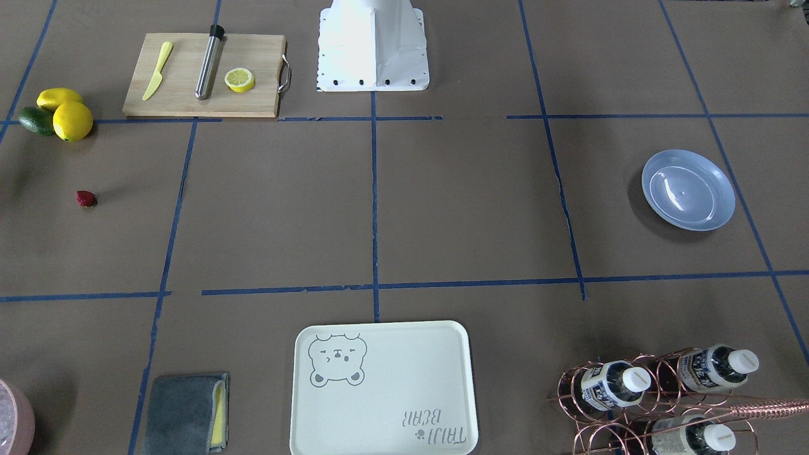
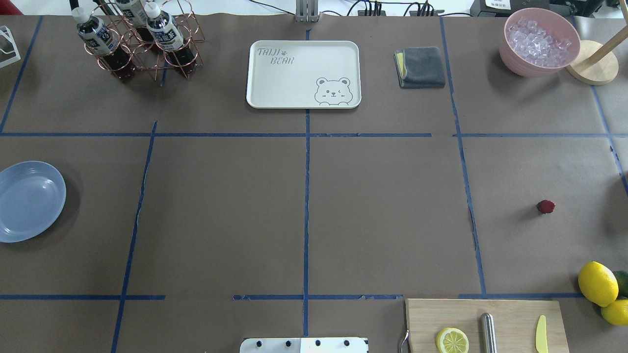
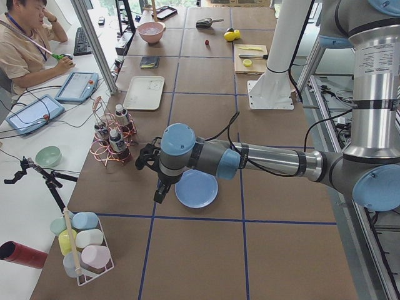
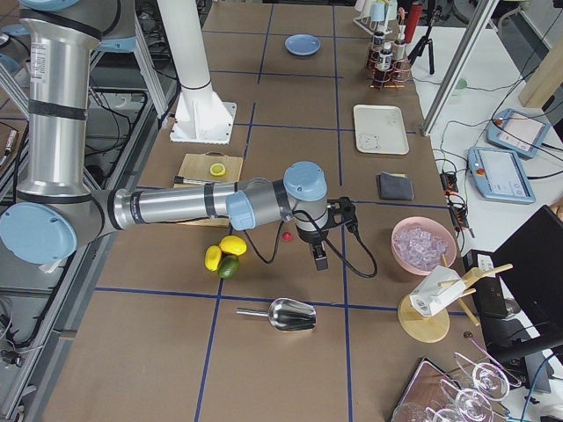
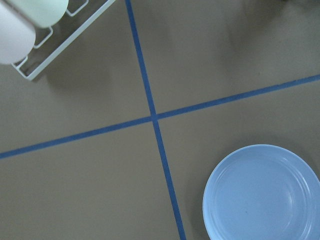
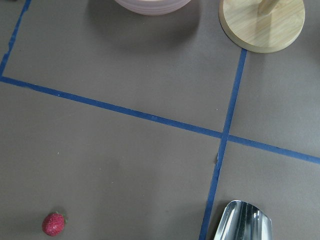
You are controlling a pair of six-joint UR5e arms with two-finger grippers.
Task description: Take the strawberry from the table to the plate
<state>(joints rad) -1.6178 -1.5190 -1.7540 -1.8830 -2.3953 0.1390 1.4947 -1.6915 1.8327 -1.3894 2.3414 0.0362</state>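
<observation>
- The strawberry is seen lying on the brown paper of the bench, in its right part, alone inside a square of blue tape
- The plate is set at the left edge of the bench, well apart from the strawberry
- The left arm is stretched out low over the bench; the left jaws are pointed down just beside the plate, and they are released
- The right arm is reached over the right part; the right jaws are hung near the strawberry, apart from it, and they are released too
- Two lemons and an avocado are grouped at the near right edge, beside a wooden board on which a lemon slice, a metal rod and a yellow knife are laid
- Along the far side a bottle rack, a cream tray, a folded grey cloth and a pink bowl of ice are lined up
</observation>
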